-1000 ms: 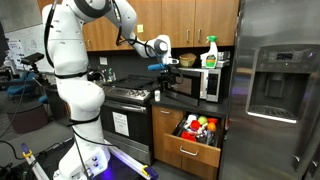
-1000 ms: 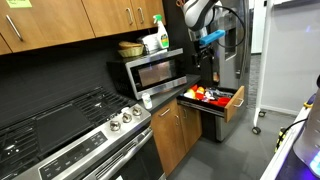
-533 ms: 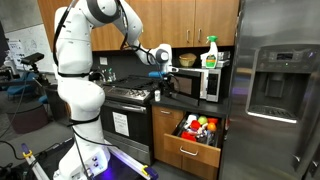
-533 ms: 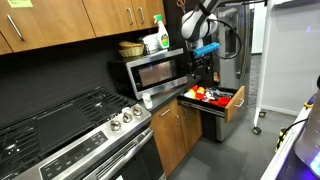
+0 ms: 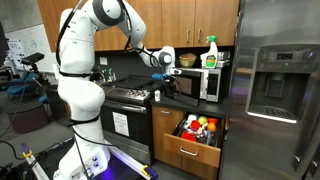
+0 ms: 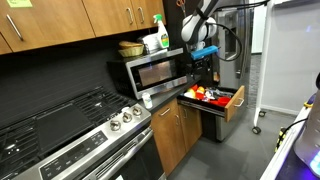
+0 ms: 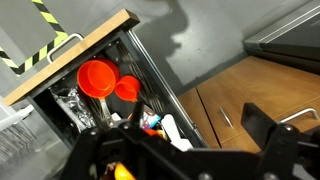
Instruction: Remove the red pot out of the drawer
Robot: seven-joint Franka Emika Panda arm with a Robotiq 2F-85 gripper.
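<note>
Shows a tall steel refrigerator (image 5: 280, 85) filling one side in an exterior view. Shows next a white Panda arm (image 5: 82, 70) on its stand, reaching over a steel stove (image 5: 128, 108) toward a microwave (image 5: 202, 83) on the dark counter (image 5: 228, 104). Finds brown wooden cabinets (image 6: 60, 20) above, in both exterior views. Finds the drawer (image 6: 232, 104) below the counter, standing wide open between stove and refrigerator and packed with small coloured toys (image 5: 198, 127). Places the jaws up at microwave height, above the open drawer and well apart from it, touching nothing. Reads the jaws in the wrist view as spread wide and empty, with dark fingers (image 7: 268, 140) framing the bottom edge. Spots a spray bottle (image 5: 210, 52) upright on top of the microwave, near a tan bowl (image 6: 130, 47). Catches a strip of yellow-and-black tape (image 7: 45, 20) beyond the drawer in the wrist view. Locates the red pot (image 7: 98, 78) in the wrist view inside the drawer, close to its light wooden wall, with a smaller red round piece (image 7: 127, 88) touching its side. Cannot tell whether that piece belongs to the pot. Cannot pick the pot out from the other red toys in the exterior views.
</note>
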